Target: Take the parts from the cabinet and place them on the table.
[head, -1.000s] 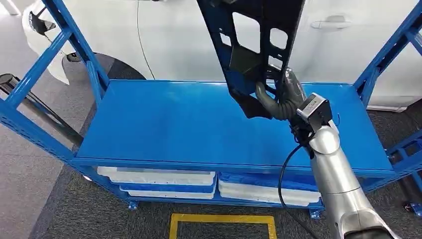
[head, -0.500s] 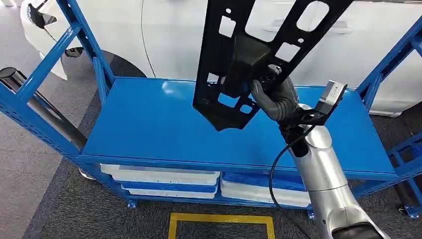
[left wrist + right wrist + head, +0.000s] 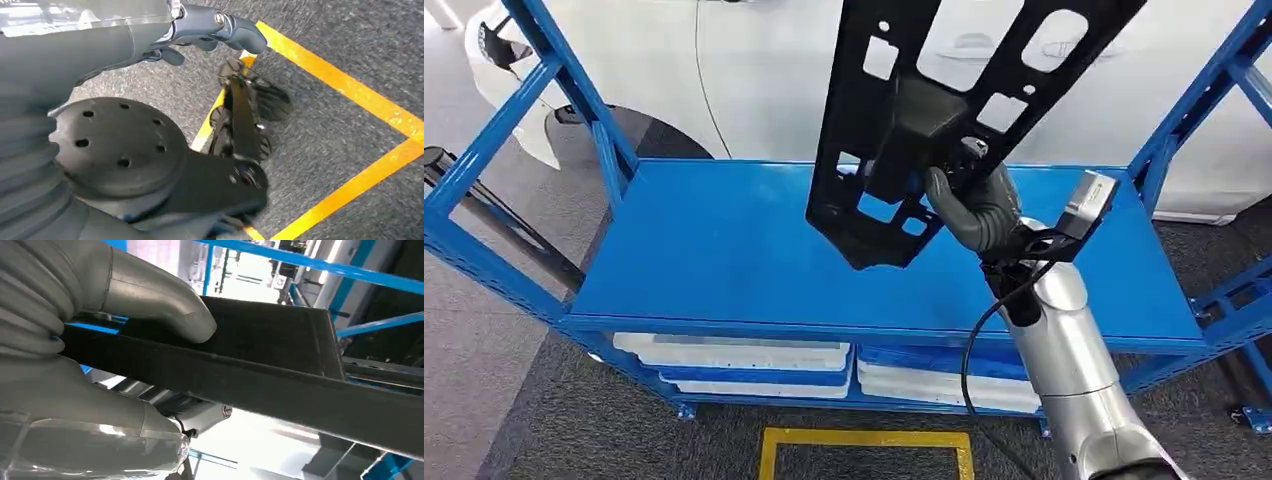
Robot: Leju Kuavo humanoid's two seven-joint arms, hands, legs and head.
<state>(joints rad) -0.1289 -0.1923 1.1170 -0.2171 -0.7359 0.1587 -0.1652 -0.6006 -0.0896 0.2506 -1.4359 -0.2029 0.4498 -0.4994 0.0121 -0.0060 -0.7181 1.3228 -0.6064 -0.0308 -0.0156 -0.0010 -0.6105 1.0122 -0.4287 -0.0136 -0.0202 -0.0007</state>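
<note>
Head view: right hand [image 3: 977,208] grips black part [image 3: 924,120], long axis upright, tilted right.

The black part [image 3: 944,120] runs past the picture's top edge above the right hand [image 3: 979,205], whose fingers lie partly hidden behind it.

A blue metal shelf rack [image 3: 514,270] stands on dark grey carpet [image 3: 564,420], its flat blue top shelf [image 3: 724,250] glossy under overhead light. On the lower level lie white trays [image 3: 734,355] stacked with blue ones. Behind the rack is a white car [image 3: 764,90], with a door handle [image 3: 969,45] and part of a wheel arch showing. A yellow taped rectangle [image 3: 869,440] marks the carpet in front of the rack. At far left the floor turns lighter grey [image 3: 464,380].
</note>
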